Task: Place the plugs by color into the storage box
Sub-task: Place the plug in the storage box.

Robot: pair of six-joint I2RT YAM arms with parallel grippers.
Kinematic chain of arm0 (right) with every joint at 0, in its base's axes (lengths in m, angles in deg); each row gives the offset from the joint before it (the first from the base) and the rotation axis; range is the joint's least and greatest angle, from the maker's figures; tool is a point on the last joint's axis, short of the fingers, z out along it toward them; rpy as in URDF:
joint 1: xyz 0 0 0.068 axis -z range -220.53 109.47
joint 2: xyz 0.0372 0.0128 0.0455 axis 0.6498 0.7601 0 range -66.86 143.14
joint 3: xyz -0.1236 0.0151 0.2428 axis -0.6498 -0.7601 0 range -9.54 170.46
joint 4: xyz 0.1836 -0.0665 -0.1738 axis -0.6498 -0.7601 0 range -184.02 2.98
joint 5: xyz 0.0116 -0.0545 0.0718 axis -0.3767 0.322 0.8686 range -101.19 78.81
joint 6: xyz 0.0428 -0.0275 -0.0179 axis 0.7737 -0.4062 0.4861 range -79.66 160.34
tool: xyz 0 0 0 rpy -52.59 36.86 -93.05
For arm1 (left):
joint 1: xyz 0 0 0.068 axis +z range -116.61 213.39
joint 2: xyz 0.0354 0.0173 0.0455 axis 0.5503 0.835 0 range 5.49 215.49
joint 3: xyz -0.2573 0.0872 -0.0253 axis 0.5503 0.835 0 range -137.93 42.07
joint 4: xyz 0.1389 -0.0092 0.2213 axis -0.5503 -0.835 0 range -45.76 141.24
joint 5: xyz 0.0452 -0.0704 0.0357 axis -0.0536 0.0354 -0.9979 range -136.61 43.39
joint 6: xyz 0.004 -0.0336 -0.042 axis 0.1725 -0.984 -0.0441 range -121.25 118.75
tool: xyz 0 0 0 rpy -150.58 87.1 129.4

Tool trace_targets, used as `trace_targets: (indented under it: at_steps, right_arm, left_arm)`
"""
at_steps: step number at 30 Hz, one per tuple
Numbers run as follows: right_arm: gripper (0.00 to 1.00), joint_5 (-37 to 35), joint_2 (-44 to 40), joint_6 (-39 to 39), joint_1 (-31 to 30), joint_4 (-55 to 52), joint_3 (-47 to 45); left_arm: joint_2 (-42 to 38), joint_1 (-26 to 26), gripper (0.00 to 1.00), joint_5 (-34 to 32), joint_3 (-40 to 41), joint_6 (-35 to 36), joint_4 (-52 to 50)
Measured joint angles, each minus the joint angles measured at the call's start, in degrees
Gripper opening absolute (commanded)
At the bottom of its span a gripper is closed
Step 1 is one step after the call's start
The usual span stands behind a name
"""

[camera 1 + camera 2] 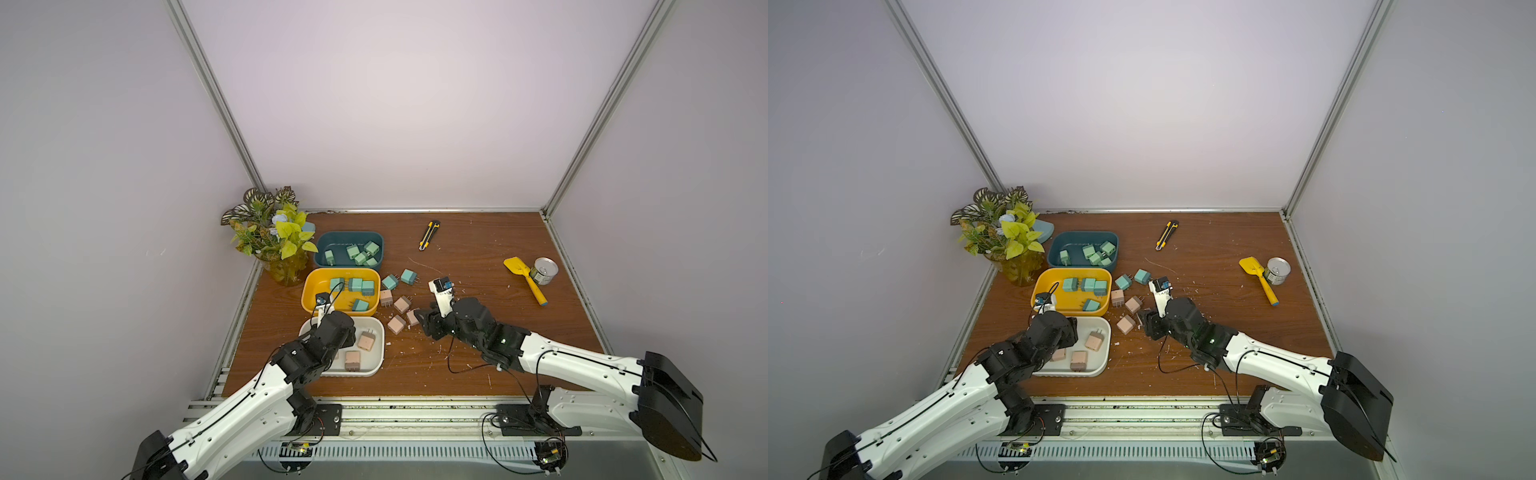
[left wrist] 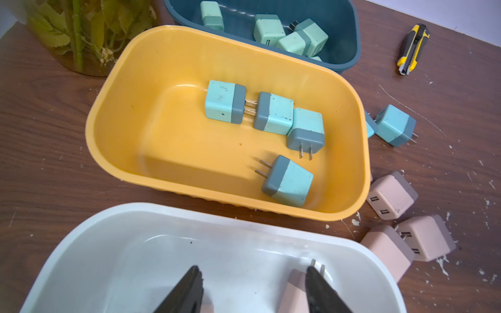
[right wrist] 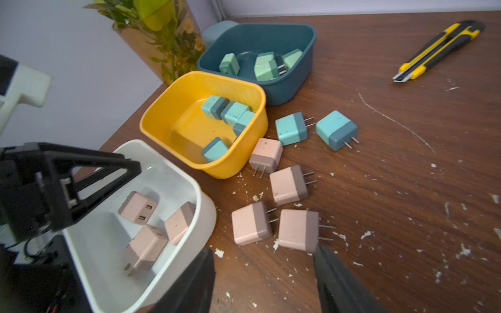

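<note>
Brown wood-grain tabletop [image 1: 478, 332], is it clean?

No, white flecks [image 3: 366, 234] lie scattered over it, thickest around the middle. Pale lilac walls [image 1: 395, 104] with aluminium corner rails [image 1: 220, 104] close it in on three sides. A leafy plant [image 1: 270, 232] in a yellowish glass vase stands in the far left corner; a yellow-and-black utility knife [image 1: 429, 235], a yellow toy trowel [image 1: 524, 279] and an opened tin can [image 1: 545, 271] lie further right

And the plugs?

Small cubes, each with a darker band at the face bearing two thin metal prongs. Mint green plugs [image 1: 353, 250] sit in the dark teal tub [image 1: 322, 253], teal-blue plugs [image 1: 355, 284] in the yellow tub [image 1: 311, 286], pale pink plugs [image 1: 365, 341] in the white tub [image 1: 381, 357]. On the table, just right of the yellow tub, lie two loose teal-blue plugs [image 3: 291, 128] and four loose pink plugs [image 3: 288, 184]

The grippers?

The left gripper [image 2: 252, 271] hangs over the white tub, jaws apart, clamping nothing. The right gripper [image 3: 263, 252] hovers by the loose pink ones, jaws spread, nothing between them, the nearest plug just ahead of its fingertips
</note>
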Motion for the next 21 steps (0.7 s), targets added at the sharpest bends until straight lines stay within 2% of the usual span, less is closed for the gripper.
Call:
trace_targets:
  at_steps: [6,11,17,21]
  right_arm:
    - [0.66,-4.87,1.57,3.04,0.39,-3.32,0.11]
    - [0.67,-6.01,3.74,4.24,0.44,-5.51,0.70]
    - [0.67,-6.58,3.98,4.28,0.72,-6.73,2.36]
    - [0.67,-5.70,4.07,4.31,2.62,-6.80,3.10]
  left_arm:
    - [1.66,0.02,0.61,2.23,-1.38,5.75,3.39]
    - [3.74,0.04,0.61,6.80,-3.69,14.82,9.92]
    - [13.92,0.04,0.60,12.46,-9.92,22.97,13.49]
    - [21.40,0.04,0.61,15.04,-14.88,25.90,14.34]
